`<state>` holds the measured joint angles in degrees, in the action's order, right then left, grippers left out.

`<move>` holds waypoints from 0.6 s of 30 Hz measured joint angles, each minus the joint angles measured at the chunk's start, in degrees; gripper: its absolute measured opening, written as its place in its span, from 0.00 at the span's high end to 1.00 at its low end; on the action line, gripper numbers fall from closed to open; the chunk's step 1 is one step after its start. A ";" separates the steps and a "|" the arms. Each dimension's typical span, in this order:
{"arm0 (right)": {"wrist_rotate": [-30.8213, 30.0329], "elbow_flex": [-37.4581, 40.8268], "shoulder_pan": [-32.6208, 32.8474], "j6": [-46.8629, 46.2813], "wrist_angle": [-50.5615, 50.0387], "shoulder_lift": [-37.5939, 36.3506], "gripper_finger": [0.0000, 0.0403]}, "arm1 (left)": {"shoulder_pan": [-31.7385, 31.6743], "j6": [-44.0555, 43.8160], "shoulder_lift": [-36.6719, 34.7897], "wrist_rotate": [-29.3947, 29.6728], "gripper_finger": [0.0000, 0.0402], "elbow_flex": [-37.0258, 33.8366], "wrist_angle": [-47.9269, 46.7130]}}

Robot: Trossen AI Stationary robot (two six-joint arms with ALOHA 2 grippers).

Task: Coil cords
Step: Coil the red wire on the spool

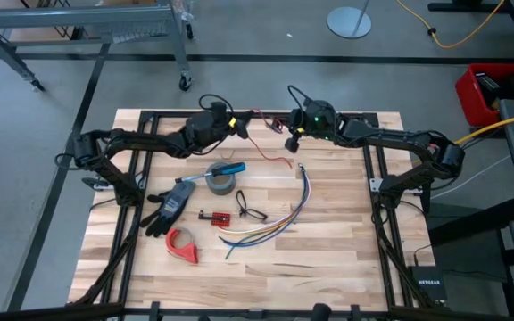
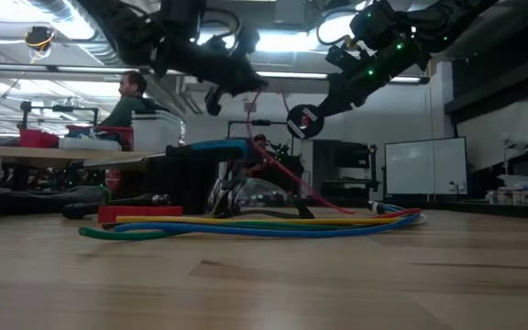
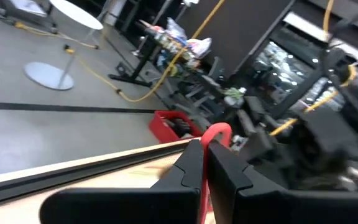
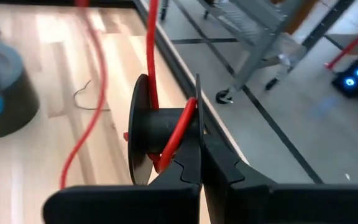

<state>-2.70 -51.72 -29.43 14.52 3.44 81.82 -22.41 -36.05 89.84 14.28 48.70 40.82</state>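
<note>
Red wire hangs slack between the two arms above the far edge of the wooden table, one end trailing down onto the boards near the bundle of multicoloured wires. Left pincer is closed on the wire; in its wrist view a short red loop stands up just beyond the pinched fingertips. Right pincer is raised just across from it, closed on a small black spool, around whose hub the red wire is wound a turn or so, with one strand rising away from it and another dropping from the left pincer toward the table. In the low view the spool hangs well above the table with the wire sloping down from the left pincer. On the table nearer the front lie a grey tape roll with a blue-handled screwdriver across it, a black glove, a red tape dispenser and a thin black looped cord.
</note>
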 joint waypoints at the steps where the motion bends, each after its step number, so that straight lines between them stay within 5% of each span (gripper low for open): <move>1: -0.34 0.00 -0.01 -0.91 0.15 0.00 1.00 | 0.52 0.00 0.00 -0.02 1.00 0.32 0.00; 18: 3.17 0.00 -0.13 -8.52 4.57 0.00 1.00 | 5.68 -0.10 8.86 -0.62 1.00 10.82 -2.91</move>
<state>0.46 -51.72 -29.56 5.99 8.02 81.82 -16.72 -36.16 98.71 13.66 59.51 37.91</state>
